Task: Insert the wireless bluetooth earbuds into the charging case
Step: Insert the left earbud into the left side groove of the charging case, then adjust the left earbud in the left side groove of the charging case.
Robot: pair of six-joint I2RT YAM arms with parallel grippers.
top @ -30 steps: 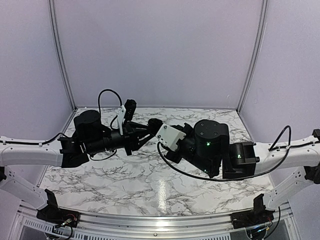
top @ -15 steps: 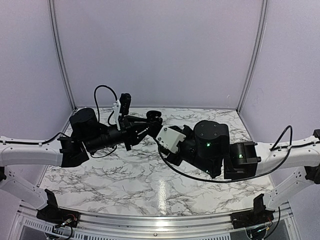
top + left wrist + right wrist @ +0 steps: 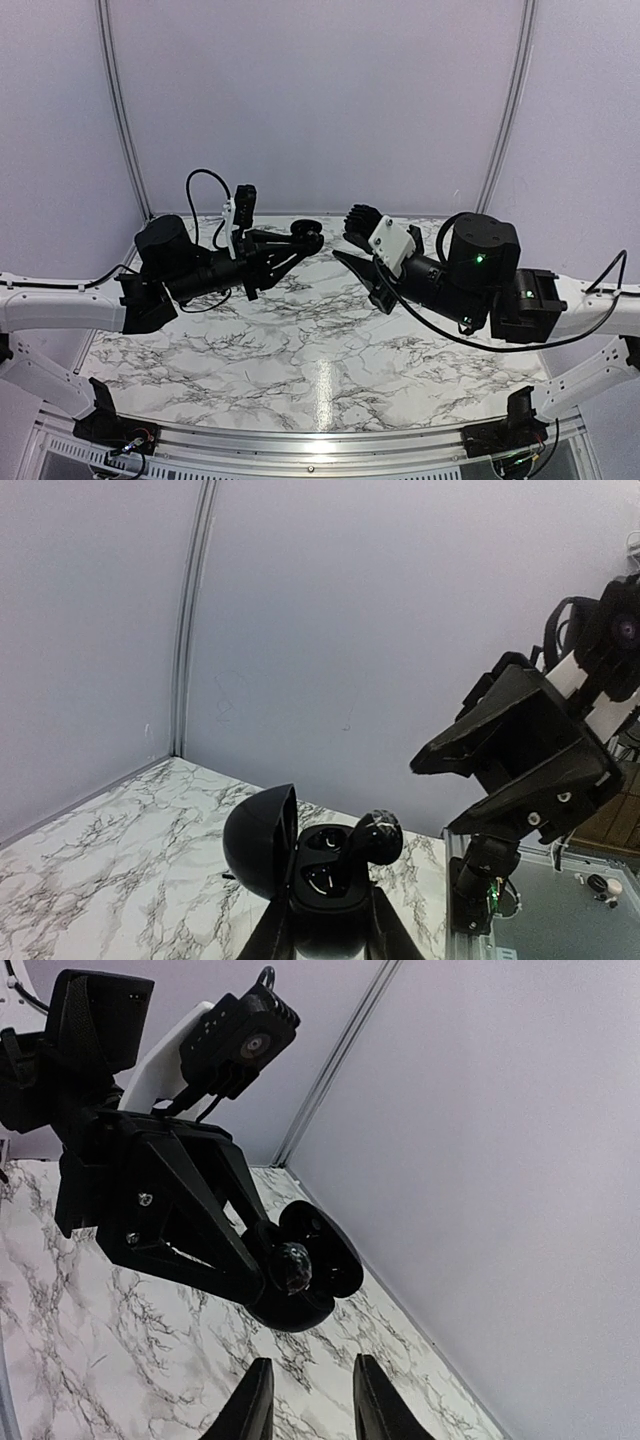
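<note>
Looking from the top camera: seeing the left gripper (image 3: 303,241) closed on the charging case (image 3: 311,233), a small black clamshell, and holding it in the air above the far part of the marble table (image 3: 300,340). Seeing the right gripper (image 3: 352,240) just to the right of the case, apart from it, with the two fingers parted a little and gripping nothing.

Looking from the left wrist camera: finding the case (image 3: 320,885) pinched at the bottom of the view between both fingers of the left gripper (image 3: 330,942). Noticing the lid (image 3: 262,838) standing open on the left side. Seeing one glossy black earbud (image 3: 376,834) sticking up out of the right side of the case, tilted, not sitting fully down. Not being able to tell if a second earbud is lying inside the dark seats. Seeing the right gripper (image 3: 432,800) on the right, open and pointing toward the case.

Looking from the right wrist camera: seeing the fingers of the right gripper (image 3: 308,1400) at the lower edge, parted a little, empty. Facing the left gripper (image 3: 262,1278) with the open case (image 3: 318,1290) at its tip and the earbud (image 3: 293,1256) showing in front of the lid.
</note>
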